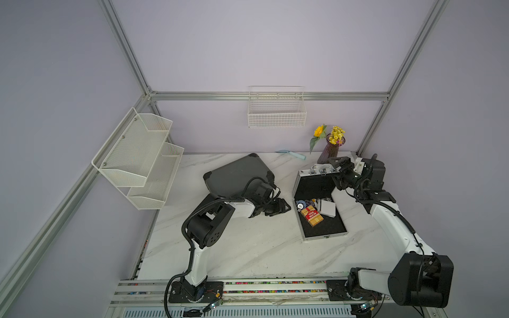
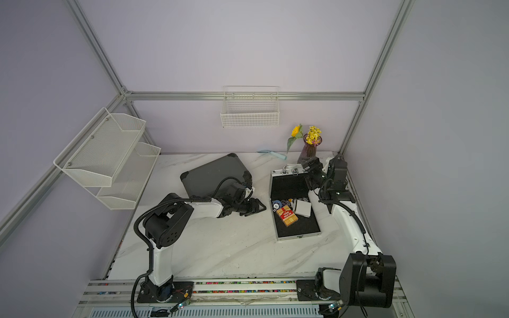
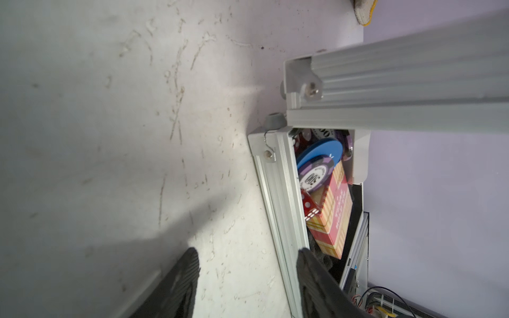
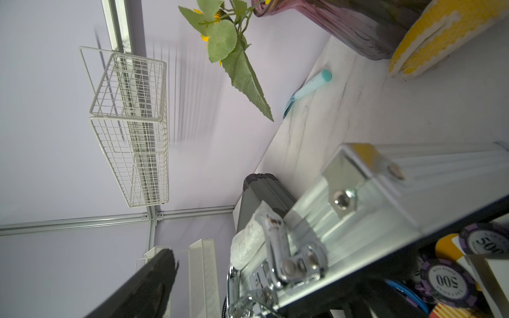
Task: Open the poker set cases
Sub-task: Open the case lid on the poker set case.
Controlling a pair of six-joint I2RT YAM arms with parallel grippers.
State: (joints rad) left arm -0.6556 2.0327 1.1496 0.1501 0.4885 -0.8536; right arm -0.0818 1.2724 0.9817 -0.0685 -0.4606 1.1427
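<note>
The larger dark grey case (image 1: pixel 238 176) with black corner caps lies shut at the back middle of the table. The ribbed silver case (image 1: pixel 325 234) stands open to its right, its black-lined lid (image 1: pixel 314 185) raised. Inside are a red card box (image 1: pixel 311 216), a white box (image 1: pixel 327 208) and chips (image 3: pixel 316 176). My left gripper (image 1: pixel 281 207) is low on the table beside the silver case's left wall (image 3: pixel 286 209), half open and closing. My right gripper (image 1: pixel 340 165) is open at the lid's top edge by the handle and latches (image 4: pixel 286 261). One finger (image 4: pixel 154 280) stands apart from them; the other is hidden.
A purple vase of yellow flowers (image 1: pixel 329 151) stands just behind the silver case, and a teal tool (image 1: pixel 292 154) lies at the table's back edge. A wire basket (image 1: pixel 276 110) hangs on the back wall, and a white mesh shelf (image 1: pixel 140 157) on the left wall.
</note>
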